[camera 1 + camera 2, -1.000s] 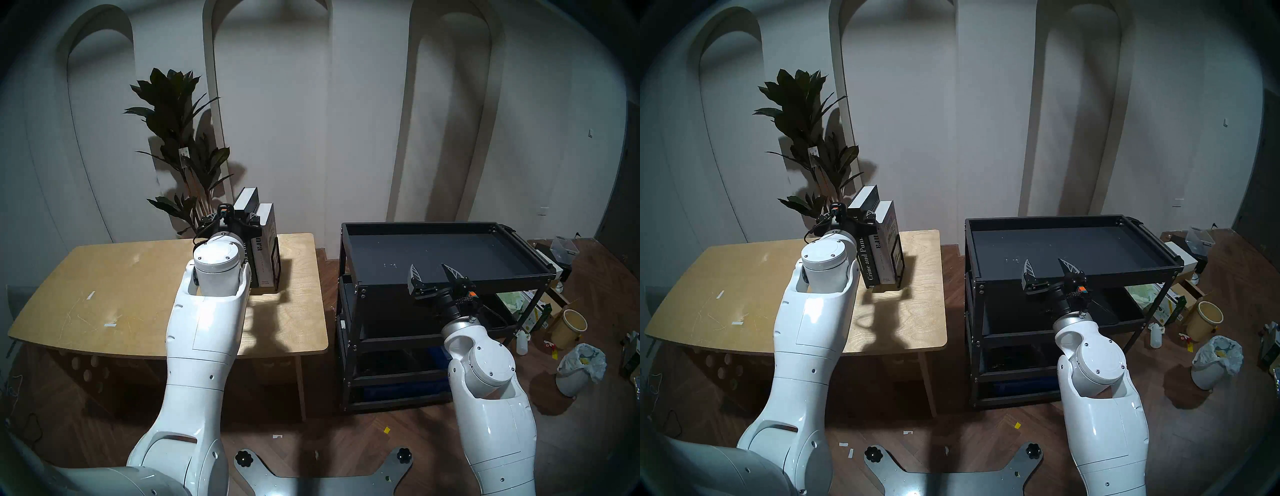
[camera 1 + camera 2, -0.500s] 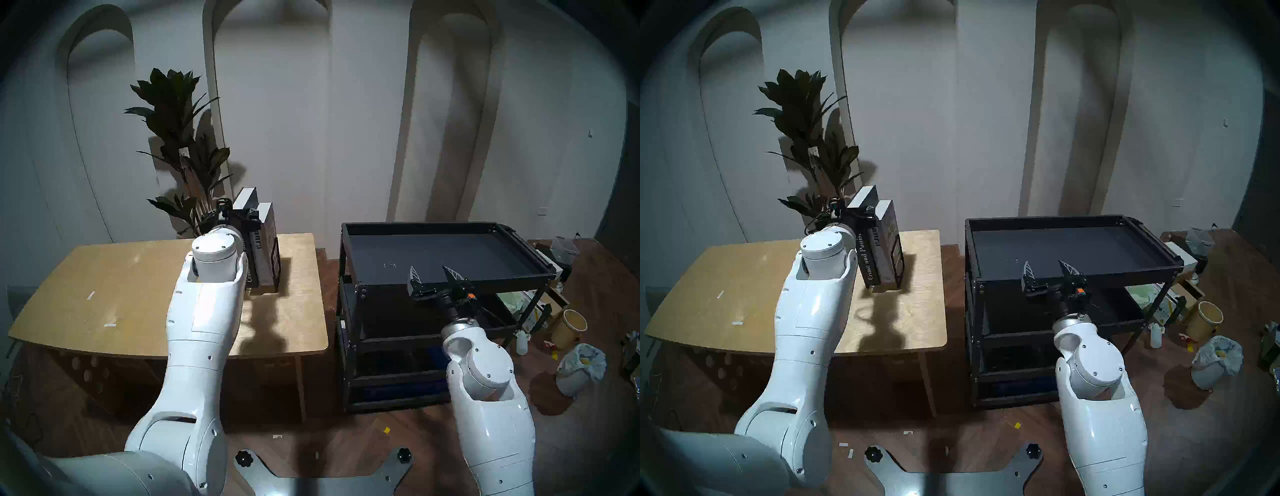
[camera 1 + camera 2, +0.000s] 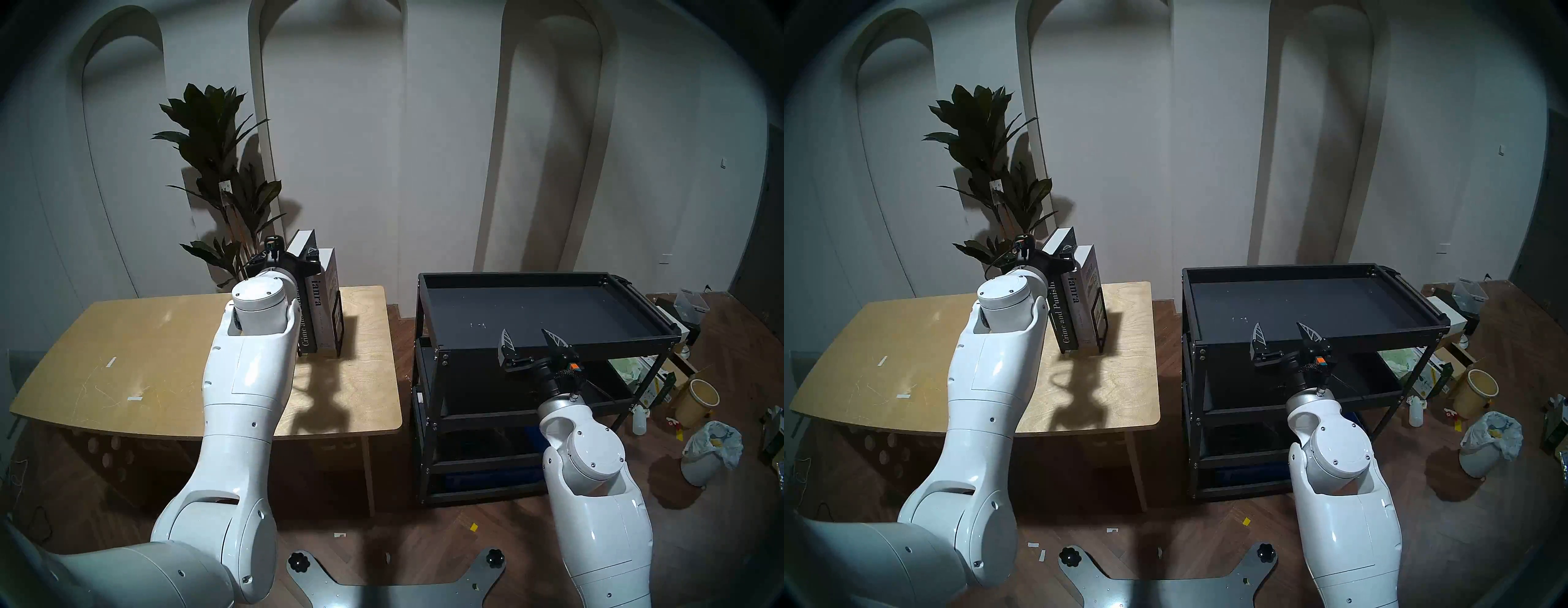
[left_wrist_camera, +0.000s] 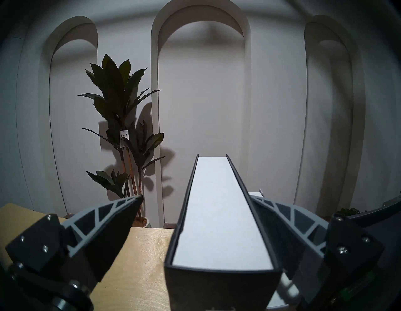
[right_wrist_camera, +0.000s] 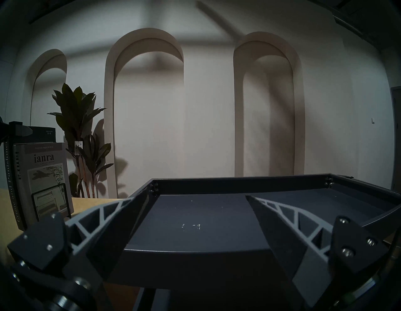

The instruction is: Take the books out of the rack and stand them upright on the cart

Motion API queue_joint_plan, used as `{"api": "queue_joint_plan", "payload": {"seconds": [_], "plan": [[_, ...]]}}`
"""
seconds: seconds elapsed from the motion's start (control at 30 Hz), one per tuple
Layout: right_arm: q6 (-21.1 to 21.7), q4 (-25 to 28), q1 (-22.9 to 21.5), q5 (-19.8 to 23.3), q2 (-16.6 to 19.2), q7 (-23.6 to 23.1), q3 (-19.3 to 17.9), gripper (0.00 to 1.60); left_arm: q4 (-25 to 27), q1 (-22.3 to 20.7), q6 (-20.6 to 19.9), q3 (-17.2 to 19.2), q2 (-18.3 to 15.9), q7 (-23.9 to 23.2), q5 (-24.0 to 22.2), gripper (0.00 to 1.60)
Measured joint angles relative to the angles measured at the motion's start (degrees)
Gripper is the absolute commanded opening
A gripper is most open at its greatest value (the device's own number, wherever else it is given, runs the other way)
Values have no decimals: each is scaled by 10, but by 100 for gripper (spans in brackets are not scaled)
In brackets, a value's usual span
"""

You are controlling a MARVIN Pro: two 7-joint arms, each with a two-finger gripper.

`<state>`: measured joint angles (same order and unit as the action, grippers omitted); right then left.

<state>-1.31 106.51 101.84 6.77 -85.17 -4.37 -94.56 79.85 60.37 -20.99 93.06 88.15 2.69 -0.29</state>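
Note:
Two books stand upright in the wire rack on the wooden table: a taller black book and, to its right, a shorter grey book with "ianra" on the spine. My left gripper is open at the black book's top front corner. In the left wrist view the black book lies between the fingers of that gripper; the right finger is against its cover and the left finger stands apart. My right gripper hangs open and empty over the front rim of the black cart.
A tall potted plant stands behind the table, just left of the books. On the floor to the cart's right are a tan bucket, a bag-lined bin and boxes. The cart has lower shelves under its top tray.
My left gripper has risen a little along the books, uncovering more of the "ianra" spine. The right gripper has hardly moved.

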Motion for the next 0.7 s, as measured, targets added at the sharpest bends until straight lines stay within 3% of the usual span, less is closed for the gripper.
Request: {"api": "queue_joint_plan", "payload": {"seconds": [0.53, 0.57, 0.63, 0.67, 0.7], "plan": [[-1, -3, -2, -13, -2, 13, 13, 160, -19, -3, 1, 15, -2, -14, -25, 158], [-1, -3, -3, -13, -2, 13, 13, 160, -19, -3, 1, 15, -2, -14, -26, 134], [-1, -3, -3, -15, -2, 16, 14, 160, -19, -3, 2, 15, -2, -16, -29, 109], [-1, -3, -3, -16, -3, 17, 14, 160, -19, -3, 2, 16, -2, -17, -30, 75], [-1, -3, -3, -16, -3, 18, 14, 160, -19, -3, 2, 16, -2, -17, -31, 75]]}}
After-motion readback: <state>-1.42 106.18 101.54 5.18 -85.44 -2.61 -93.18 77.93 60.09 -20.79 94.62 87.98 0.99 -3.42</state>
